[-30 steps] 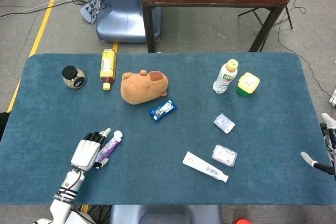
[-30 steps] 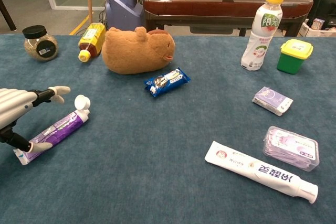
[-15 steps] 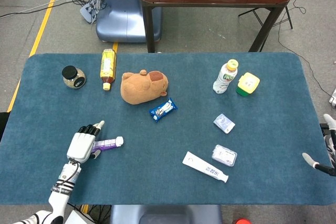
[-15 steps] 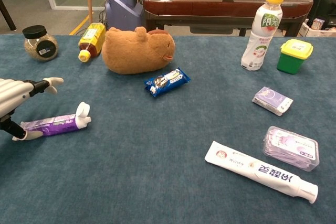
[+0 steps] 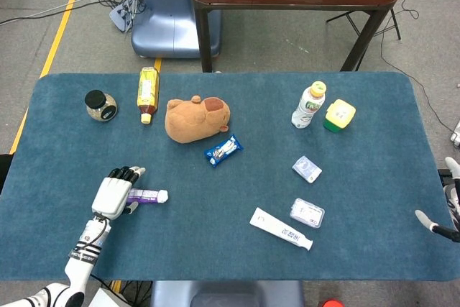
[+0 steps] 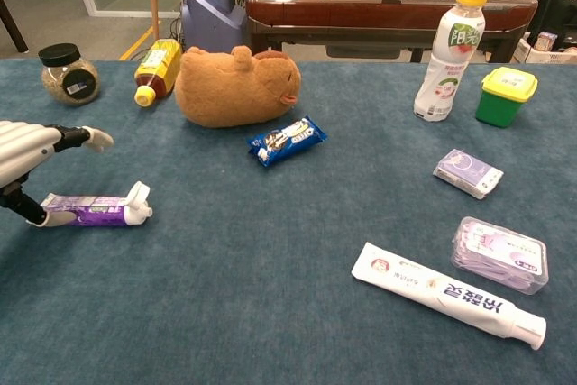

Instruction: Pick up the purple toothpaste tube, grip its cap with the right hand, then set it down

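The purple toothpaste tube [image 5: 144, 195] [image 6: 88, 209] lies flat on the blue table near the front left, its white cap [image 6: 138, 204] pointing right. My left hand [image 5: 115, 193] [image 6: 29, 156] hovers over the tube's tail end. Its fingers [image 6: 88, 139] stretch out above the tube, and its thumb [image 6: 52, 218] touches the tail on the near side. The hand does not grip the tube. My right hand [image 5: 430, 221] shows only at the far right edge of the head view, far from the tube, with a finger stretched out and nothing in it.
A white toothpaste tube [image 6: 446, 293] and a clear packet [image 6: 501, 253] lie front right. Further back are a plush toy [image 6: 236, 86], a blue snack wrapper [image 6: 287, 141], a yellow bottle [image 6: 157, 69], a jar [image 6: 68, 73], a drink bottle [image 6: 449, 51] and a green tub [image 6: 507, 95].
The purple tube has swung round from a diagonal to lying nearly level, cap to the right. My left hand has moved slightly forward. The right hand has barely moved.
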Robot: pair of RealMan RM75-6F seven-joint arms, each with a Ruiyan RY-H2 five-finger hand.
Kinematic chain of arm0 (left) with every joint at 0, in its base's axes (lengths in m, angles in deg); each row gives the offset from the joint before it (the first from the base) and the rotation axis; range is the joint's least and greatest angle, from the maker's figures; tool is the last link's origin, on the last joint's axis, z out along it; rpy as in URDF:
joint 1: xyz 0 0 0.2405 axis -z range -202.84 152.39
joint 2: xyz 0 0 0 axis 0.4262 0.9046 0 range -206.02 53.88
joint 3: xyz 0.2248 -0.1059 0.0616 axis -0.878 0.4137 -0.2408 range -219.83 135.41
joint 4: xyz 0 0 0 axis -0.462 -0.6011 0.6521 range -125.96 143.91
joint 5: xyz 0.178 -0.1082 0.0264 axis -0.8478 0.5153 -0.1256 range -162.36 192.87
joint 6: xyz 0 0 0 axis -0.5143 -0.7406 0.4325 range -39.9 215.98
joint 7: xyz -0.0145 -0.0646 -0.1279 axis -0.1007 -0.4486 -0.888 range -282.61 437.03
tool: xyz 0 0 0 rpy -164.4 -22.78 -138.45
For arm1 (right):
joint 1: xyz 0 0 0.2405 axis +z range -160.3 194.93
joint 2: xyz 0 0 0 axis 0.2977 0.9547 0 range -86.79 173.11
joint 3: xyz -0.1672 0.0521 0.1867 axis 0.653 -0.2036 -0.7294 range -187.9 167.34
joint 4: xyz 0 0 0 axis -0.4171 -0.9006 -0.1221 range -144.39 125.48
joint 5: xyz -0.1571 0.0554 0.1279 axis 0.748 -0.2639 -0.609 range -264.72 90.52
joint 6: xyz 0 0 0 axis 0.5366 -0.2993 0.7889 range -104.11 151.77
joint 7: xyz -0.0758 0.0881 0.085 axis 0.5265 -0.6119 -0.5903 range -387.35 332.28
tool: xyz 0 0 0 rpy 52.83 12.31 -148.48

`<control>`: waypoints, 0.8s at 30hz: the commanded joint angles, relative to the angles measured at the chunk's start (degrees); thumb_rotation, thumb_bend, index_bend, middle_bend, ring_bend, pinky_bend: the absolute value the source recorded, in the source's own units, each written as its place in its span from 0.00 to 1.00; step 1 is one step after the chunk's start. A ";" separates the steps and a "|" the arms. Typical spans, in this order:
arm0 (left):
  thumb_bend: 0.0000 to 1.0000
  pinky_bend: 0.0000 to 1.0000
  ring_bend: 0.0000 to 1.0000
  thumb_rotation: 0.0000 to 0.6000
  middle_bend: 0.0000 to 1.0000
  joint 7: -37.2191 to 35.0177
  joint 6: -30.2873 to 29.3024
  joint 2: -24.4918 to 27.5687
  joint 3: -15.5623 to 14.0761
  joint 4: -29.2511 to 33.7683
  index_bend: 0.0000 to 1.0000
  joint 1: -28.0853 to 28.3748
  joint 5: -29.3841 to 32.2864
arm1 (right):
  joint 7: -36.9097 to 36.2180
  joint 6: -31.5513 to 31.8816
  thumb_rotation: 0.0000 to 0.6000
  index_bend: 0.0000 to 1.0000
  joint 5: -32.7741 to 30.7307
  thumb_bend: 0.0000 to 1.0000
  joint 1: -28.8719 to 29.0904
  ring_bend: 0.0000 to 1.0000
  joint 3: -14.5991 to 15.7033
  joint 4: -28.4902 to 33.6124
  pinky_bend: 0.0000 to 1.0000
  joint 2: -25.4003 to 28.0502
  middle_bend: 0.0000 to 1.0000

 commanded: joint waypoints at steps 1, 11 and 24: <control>0.17 0.21 0.20 1.00 0.31 0.91 0.84 -0.10 -0.02 0.03 0.32 0.43 0.56 | -0.36 -0.11 1.00 0.09 0.02 0.12 0.02 0.04 -0.01 -0.22 0.00 -0.02 0.17; 0.17 0.21 0.23 0.90 0.34 6.18 2.88 -0.86 0.01 0.49 0.34 1.33 3.62 | -1.64 0.08 1.00 0.09 -0.43 0.12 -0.50 0.04 0.05 -1.16 0.00 -0.10 0.17; 0.23 0.22 0.28 0.83 0.41 6.17 3.35 -1.54 0.09 0.08 0.41 1.93 4.90 | -2.06 0.21 1.00 0.09 -0.43 0.12 -0.82 0.04 0.06 -1.15 0.00 0.06 0.17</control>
